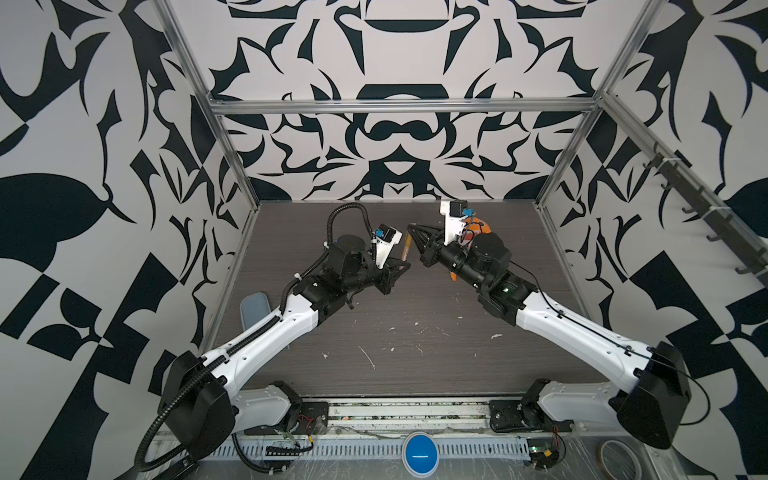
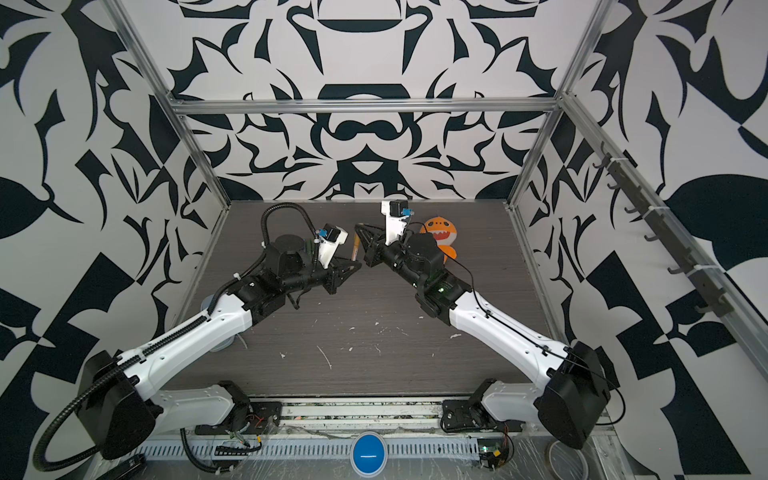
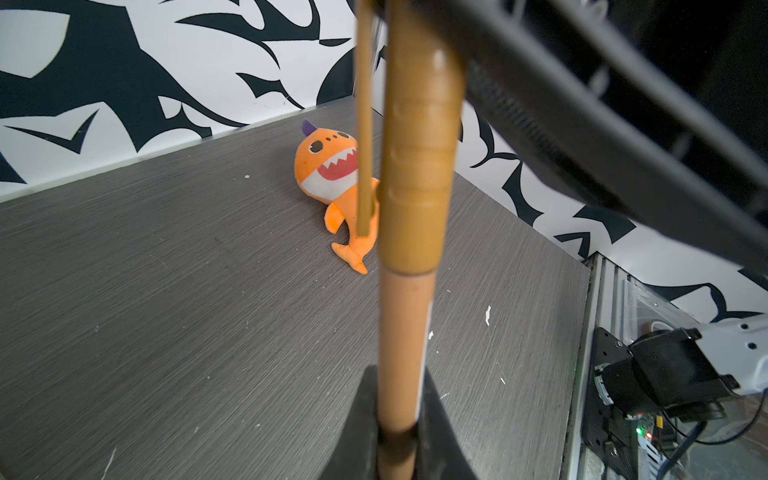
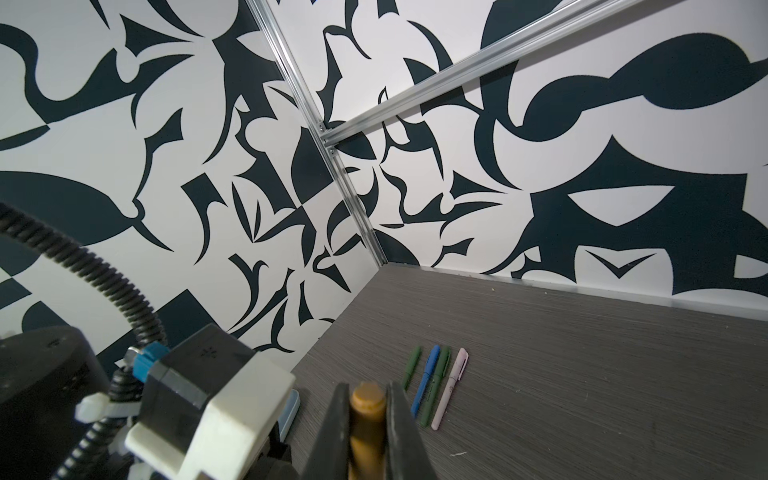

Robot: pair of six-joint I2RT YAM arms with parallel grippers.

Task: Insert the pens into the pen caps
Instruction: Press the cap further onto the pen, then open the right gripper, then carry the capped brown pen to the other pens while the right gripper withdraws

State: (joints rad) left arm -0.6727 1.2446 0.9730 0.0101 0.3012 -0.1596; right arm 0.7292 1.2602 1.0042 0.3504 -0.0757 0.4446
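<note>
My left gripper (image 3: 399,415) is shut on the barrel of an orange-brown pen (image 3: 405,332). The pen's front end sits inside a mustard-orange pen cap (image 3: 417,166). My right gripper (image 4: 368,388) is shut on that cap (image 4: 368,401). In both top views the two grippers meet tip to tip above the back middle of the table, the left gripper (image 1: 405,266) below the right gripper (image 1: 410,227), with the pen (image 1: 406,246) upright between them. Several more pens lie side by side on the table: dark green (image 4: 412,368), blue (image 4: 426,380), green (image 4: 435,386), pale pink (image 4: 451,386).
An orange plush shark (image 2: 438,237) lies at the back right, just behind my right arm. A blue-grey flat dish (image 1: 254,306) sits at the left edge, partly under my left arm. White scraps (image 1: 368,357) dot the dark wood table (image 1: 415,374). Patterned walls close in three sides.
</note>
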